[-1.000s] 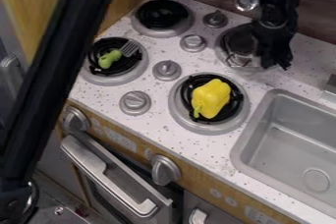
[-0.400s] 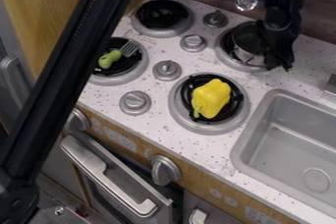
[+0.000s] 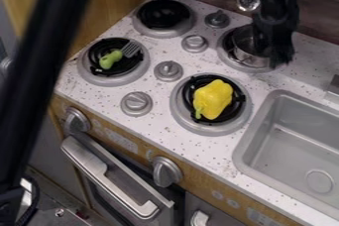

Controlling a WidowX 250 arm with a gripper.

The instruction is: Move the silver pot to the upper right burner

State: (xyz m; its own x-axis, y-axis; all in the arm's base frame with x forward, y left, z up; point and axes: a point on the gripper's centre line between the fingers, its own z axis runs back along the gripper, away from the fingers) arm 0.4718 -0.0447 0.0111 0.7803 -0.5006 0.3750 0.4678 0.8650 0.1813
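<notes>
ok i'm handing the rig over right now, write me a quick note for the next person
Tool: at the upper right burner, against or just over the pot's right side; can't tell if it grips.
Silver pot: upright at the upper right burner, a bit right of its middle; can't tell if its base rests fully.
Done: pot is at the target burner, by the look of it.
Left: probably check it sits flat, let go if held, back off.
Around it: yellow pepper on the lower right burner, green-handled utensil on the lower left.
</notes>
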